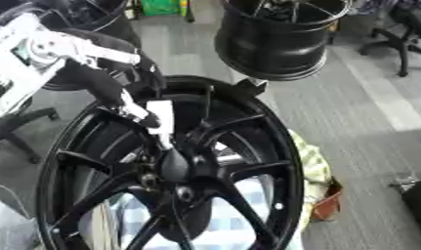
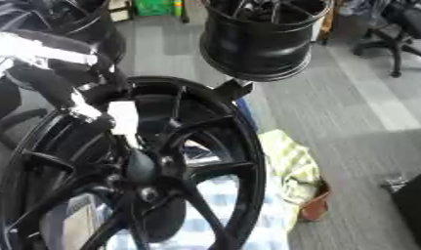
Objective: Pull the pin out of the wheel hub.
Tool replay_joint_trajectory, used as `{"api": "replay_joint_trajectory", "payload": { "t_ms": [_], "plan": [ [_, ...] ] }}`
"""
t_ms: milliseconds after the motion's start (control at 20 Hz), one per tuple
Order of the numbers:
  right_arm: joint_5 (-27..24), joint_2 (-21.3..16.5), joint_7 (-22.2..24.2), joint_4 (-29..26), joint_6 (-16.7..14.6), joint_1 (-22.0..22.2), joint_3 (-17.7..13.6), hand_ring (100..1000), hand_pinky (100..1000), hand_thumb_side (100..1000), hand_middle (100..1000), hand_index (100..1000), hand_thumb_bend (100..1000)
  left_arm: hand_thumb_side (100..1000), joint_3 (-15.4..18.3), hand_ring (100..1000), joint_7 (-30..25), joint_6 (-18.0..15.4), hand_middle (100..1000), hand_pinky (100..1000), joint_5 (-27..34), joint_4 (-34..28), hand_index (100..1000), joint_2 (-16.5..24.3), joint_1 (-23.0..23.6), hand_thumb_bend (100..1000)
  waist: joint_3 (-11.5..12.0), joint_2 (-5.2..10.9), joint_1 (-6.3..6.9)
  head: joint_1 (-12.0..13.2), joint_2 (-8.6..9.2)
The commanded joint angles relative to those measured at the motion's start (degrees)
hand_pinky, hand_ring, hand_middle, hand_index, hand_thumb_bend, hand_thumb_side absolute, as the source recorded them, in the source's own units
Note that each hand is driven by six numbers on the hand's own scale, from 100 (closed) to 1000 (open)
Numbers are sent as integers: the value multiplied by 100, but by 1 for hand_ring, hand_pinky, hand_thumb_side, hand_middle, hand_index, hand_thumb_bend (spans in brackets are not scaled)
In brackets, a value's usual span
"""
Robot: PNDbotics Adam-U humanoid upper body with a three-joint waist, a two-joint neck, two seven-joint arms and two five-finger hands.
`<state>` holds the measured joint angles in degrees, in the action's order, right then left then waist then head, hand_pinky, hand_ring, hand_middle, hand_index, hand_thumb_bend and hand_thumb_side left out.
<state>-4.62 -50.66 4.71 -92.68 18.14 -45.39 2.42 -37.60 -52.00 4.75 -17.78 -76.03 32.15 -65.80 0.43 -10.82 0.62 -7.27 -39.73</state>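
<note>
Black left robot hand (image 1: 119,95) reaches down from upper left, fingers pinching the white pin (image 1: 160,119) above the wheel hub (image 1: 172,166).

You have a glossy black metal spoked wheel hub (image 1: 239,171) near you, its rim catching highlights. A second shiny black metal rim (image 1: 278,41) is farther back. A soft checked pale cloth (image 2: 290,166) lies beneath, on matt grey carpeted floor (image 1: 367,97).

Grey floor (image 1: 367,97); second black rim (image 1: 278,41) above it beyond left hand (image 1: 119,93), office chair (image 2: 397,29) farther right.
</note>
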Motion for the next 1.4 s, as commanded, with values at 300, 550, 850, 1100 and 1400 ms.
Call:
{"api": "replay_joint_trajectory", "payload": {
  "t_ms": [300, 550, 850, 1100, 1400],
  "plan": [
    [-15, -79, -138, 85, 6, -158, -162, 727, 775, 334, 684, 781, 426, 578, 60, 865, 4, -181, 760, 842, -145, 358, 864, -55, -26, 575, -28, 89, -12, -7, -14],
    [-60, -52, -239, 159, 16, -171, -204, 726, 775, 333, 681, 781, 426, 595, 71, 848, 4, -226, 741, 835, -218, 546, 854, -113, 15, 573, -44, 73, -9, -12, -26],
    [-76, -28, -321, 219, 29, -164, -237, 724, 774, 333, 678, 780, 427, 596, 150, 833, 4, -245, 718, 829, -223, 694, 856, -171, 36, 563, -56, 61, -5, -21, -23],
    [-107, 7, -412, 301, 50, -167, -275, 722, 773, 335, 677, 780, 426, 591, 177, 822, 4, -276, 710, 824, -165, 754, 850, -227, 45, 556, -74, 51, -2, -22, -4],
    [-120, 21, -480, 328, 63, -155, -291, 722, 773, 338, 675, 779, 430, 575, 232, 787, 4, -307, 674, 811, -210, 885, 826, -299, 58, 531, -90, 38, 4, -27, -6]
  ]
}}
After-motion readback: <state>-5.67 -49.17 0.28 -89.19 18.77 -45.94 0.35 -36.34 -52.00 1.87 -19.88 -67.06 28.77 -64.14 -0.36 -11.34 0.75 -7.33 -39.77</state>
